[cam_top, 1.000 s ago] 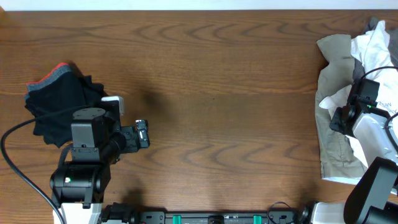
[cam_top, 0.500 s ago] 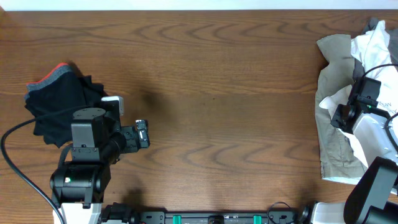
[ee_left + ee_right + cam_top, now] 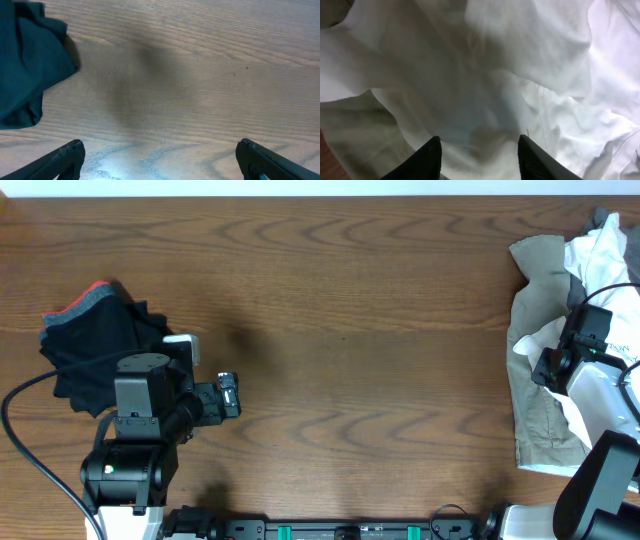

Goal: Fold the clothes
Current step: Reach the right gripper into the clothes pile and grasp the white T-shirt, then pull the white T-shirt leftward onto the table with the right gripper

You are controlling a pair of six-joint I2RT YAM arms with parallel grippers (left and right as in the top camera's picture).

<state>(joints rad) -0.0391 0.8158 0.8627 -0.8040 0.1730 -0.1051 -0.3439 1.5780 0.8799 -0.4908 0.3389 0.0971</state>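
1. Overhead, then: my left pincer [image 3: 230, 395] hangs over bare wood near the desk's [image 3: 350, 300] front-left corner, its fingers spread wide and holding nothing. Behind it and to the left, by the left edge, lies a crumpled dark garment [image 3: 90, 345] with a grey band and orange-red trim at its far end. The other clothes are heaped at the right edge: a beige garment [image 3: 535, 415] under a rumpled white garment [image 3: 605, 250], with a scrap of grey cloth [image 3: 603, 220] toward the far right corner. My right pincer [image 3: 547, 370] is down on that heap, about where white meets beige. From up here my own wrist hides its fingertips.

2. Left wrist: both fingers [image 3: 60, 160] show at the bottom corners, far apart, with only wood grain and a soft shadow between them. The dark garment fills the upper left, apart from my fingers.

3. Right wrist: my two fingers [image 3: 427, 160] stand about half apart, tips down in the white garment, which bunches in the gap between them. Whether they pinch a fold or merely rest on it I cannot tell. Beige fabric shows at the lower left, and a sliver of wood at the bottom-left corner.
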